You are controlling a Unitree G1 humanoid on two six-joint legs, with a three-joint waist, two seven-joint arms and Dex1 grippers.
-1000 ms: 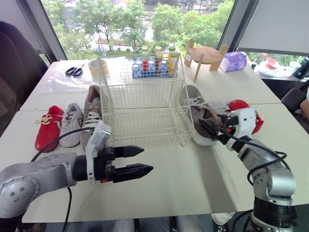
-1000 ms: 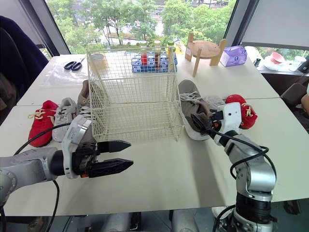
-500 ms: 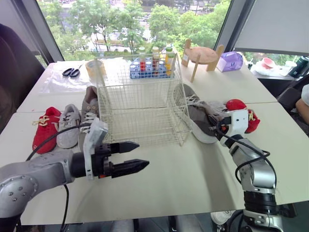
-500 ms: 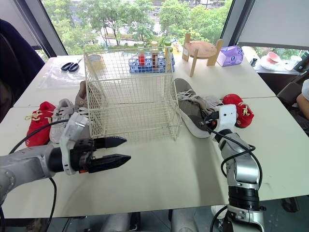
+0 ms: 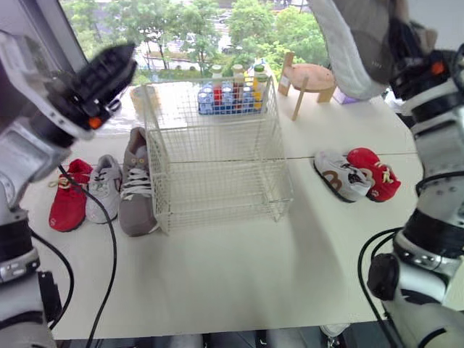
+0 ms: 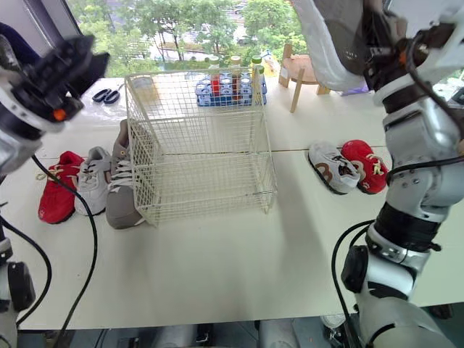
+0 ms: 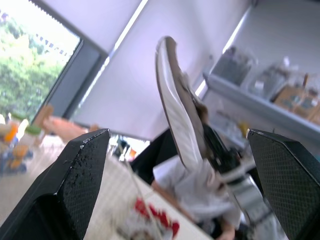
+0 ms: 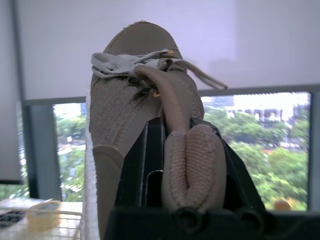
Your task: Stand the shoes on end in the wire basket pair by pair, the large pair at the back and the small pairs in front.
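Observation:
The white wire basket (image 5: pixel 217 156) stands empty mid-table. My right gripper (image 5: pixel 403 45) is raised high at the right, shut on a large grey-brown shoe (image 5: pixel 353 42) whose pale sole faces left. In the right wrist view its fingers (image 8: pixel 150 165) pinch the shoe's heel collar (image 8: pixel 187 165). The matching large shoe (image 5: pixel 135 185) lies left of the basket, beside a small grey shoe (image 5: pixel 105 188) and a red shoe (image 5: pixel 70 204). Another small grey shoe (image 5: pixel 339 174) and red shoe (image 5: pixel 373 174) lie to the right. My left gripper (image 5: pixel 109 72) is held high at the left, open and holding nothing.
Behind the basket sit a blue crate of bottles (image 5: pixel 228 98), a wooden stand (image 5: pixel 312 78), a tape roll (image 6: pixel 145 88) and scissors (image 6: pixel 107 94). A black cable (image 5: pixel 109 239) hangs from my left arm over the table's front left. A seam (image 5: pixel 341 154) joins two tables.
My right gripper has shut on the large shoe and lifted it from beside the basket to high above the table. My left arm has swung up from the table front to high left.

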